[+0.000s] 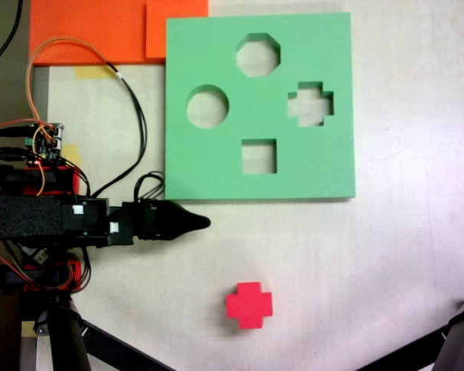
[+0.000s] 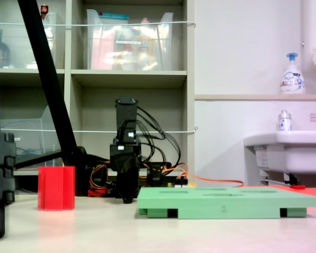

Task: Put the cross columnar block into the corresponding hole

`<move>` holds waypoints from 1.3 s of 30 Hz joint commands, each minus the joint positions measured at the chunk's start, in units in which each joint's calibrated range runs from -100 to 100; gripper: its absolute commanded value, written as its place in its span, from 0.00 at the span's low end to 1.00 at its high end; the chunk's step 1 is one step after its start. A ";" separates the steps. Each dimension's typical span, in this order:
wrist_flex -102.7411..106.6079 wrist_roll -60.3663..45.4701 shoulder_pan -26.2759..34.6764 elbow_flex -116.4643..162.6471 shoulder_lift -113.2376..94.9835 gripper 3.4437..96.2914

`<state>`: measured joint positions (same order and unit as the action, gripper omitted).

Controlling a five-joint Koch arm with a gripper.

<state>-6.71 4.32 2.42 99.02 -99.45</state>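
Note:
The red cross columnar block [image 1: 249, 304] stands upright on the white table, low and central in the first exterior view, and at the left [image 2: 56, 187] in the second exterior view. The light-green foam board [image 1: 216, 166] lies above it; the second exterior view shows its edge [image 2: 226, 204]. Its plus-shaped hole [image 1: 310, 103] is at the board's right, beside round, octagonal and square cutouts. My black gripper [image 1: 199, 222] points right, just below the board's lower left corner, shut with nothing in it. In the second exterior view my gripper [image 2: 127, 196] points down near the table.
An orange foam sheet [image 1: 100, 31] lies at the top left of the first exterior view. Cables and a circuit board [image 1: 50, 143] sit by the arm's base. Black tripod legs [image 1: 448, 348] cross the bottom corners. Shelves [image 2: 121, 79] and a sink [image 2: 284, 153] stand behind.

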 commanded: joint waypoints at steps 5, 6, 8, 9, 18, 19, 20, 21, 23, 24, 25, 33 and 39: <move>5.89 -0.29 -0.10 0.98 -0.55 0.51; 5.89 -0.29 -0.10 0.98 -0.55 0.51; 5.89 -0.29 -0.10 0.98 -0.55 0.51; 5.89 -0.29 -0.10 0.98 -0.55 0.51; 5.89 -0.29 -0.10 0.98 -0.55 0.50; 5.89 -0.29 -0.10 0.98 -0.55 0.50; 5.89 -0.29 -0.10 0.98 -0.55 0.50; 5.89 -0.29 -0.10 0.98 -0.55 0.50; 5.89 -0.29 -0.10 0.98 -0.55 0.50; 5.89 -0.24 -0.15 0.98 -0.55 0.50; 5.98 0.15 -0.68 0.98 -0.55 0.51; 7.43 19.58 -9.52 0.98 -0.55 0.45; 46.23 27.55 -11.67 -34.71 -0.55 0.43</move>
<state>27.66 29.96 -9.16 71.97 -99.45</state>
